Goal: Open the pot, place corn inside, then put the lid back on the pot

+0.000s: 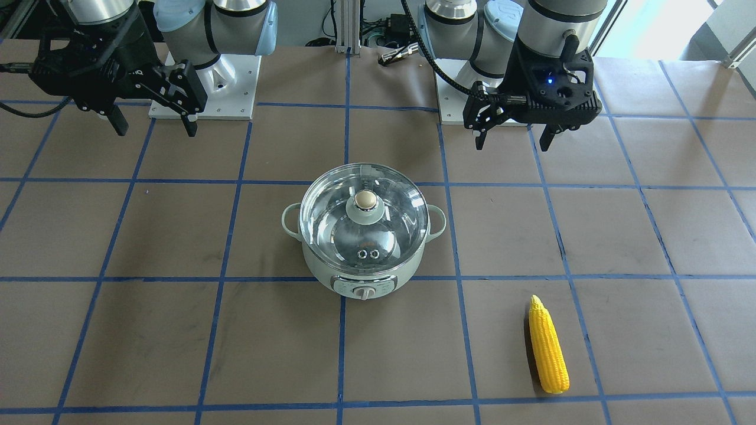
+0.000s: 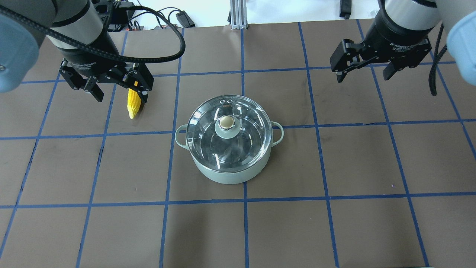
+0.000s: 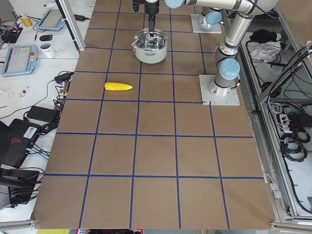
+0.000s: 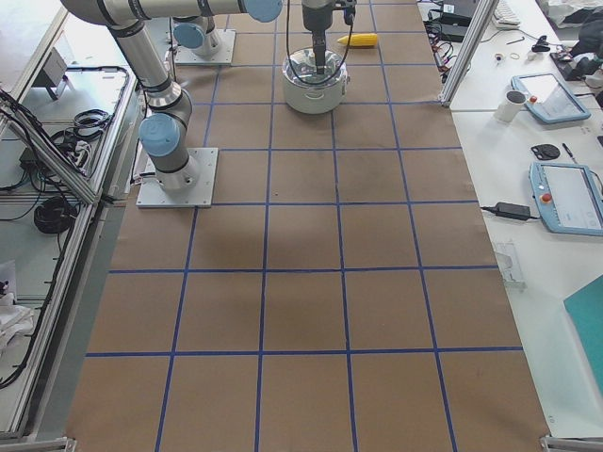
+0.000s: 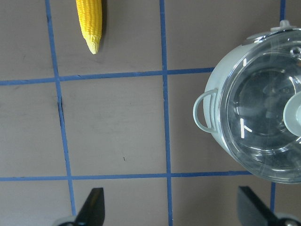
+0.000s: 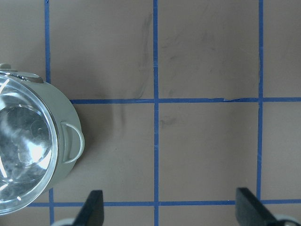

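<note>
Corn [image 1: 548,345] lies loose on the bench [image 1: 177,330] — lid [image 1: 364,221] sits on pot [image 1: 363,286], left gripper [image 1: 512,140] and right gripper [image 1: 155,127] both spread, empty.

Illumination: bright, even light is falling across the table [image 1: 177,236]; beyond its edges, the background is bleaching to white.
Glare: white streaks are glinting on the lid [image 2: 208,123], strongest in the right wrist view.
Shadows: the corn [image 1: 548,348] is casting a narrow, soft shadow along one side.
Focus: tape lines and kernels are rendering sharply.
</note>
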Controlling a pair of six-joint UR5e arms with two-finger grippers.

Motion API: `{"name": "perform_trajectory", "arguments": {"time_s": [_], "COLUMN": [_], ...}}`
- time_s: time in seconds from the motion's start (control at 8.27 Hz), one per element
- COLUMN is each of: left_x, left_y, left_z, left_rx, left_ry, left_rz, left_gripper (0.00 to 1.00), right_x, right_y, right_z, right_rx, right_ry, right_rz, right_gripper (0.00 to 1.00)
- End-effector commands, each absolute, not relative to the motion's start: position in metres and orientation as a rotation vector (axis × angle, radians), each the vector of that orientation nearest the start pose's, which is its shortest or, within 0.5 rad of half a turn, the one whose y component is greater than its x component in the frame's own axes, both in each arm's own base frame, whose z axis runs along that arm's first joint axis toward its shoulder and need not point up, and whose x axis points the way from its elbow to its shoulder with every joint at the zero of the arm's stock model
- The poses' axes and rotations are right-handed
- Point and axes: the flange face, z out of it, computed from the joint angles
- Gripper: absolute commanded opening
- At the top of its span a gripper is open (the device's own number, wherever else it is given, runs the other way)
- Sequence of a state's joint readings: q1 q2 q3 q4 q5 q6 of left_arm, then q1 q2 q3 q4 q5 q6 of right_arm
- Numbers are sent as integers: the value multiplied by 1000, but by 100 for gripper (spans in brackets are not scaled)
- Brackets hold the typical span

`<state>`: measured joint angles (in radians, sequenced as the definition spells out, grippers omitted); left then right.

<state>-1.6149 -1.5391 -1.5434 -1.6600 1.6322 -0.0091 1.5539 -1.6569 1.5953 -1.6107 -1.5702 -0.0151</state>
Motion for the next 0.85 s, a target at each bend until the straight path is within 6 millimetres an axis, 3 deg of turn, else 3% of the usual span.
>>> {"name": "perform_trajectory", "arguments": {"time_s": [0.0,0.36,0.48,0.6,0.73], "left_x": [-151,-150,-133,-101,-77], "left_y": [-469,-478,-504,-552,-594], "left_z": [514,507,500,486,457], "left_rx": [15,8,-28,-110,-165], "left_ry": [3125,3131,3123,3120,3112], "left_rz": [69,88,43,-65,-113], "left_gripper": [100,100,100,100,100], "right_x": [125,128,127,133,141], "right_y": [-466,-467,-473,-481,-488], "right_z": [521,520,514,508,502], "right_rx": [2,11,30,37,39], "right_ry": [3139,3125,3125,3121,3120], "right_rz": [-159,-156,-149,-156,-169], "right_gripper": [100,100,100,100,100]}}
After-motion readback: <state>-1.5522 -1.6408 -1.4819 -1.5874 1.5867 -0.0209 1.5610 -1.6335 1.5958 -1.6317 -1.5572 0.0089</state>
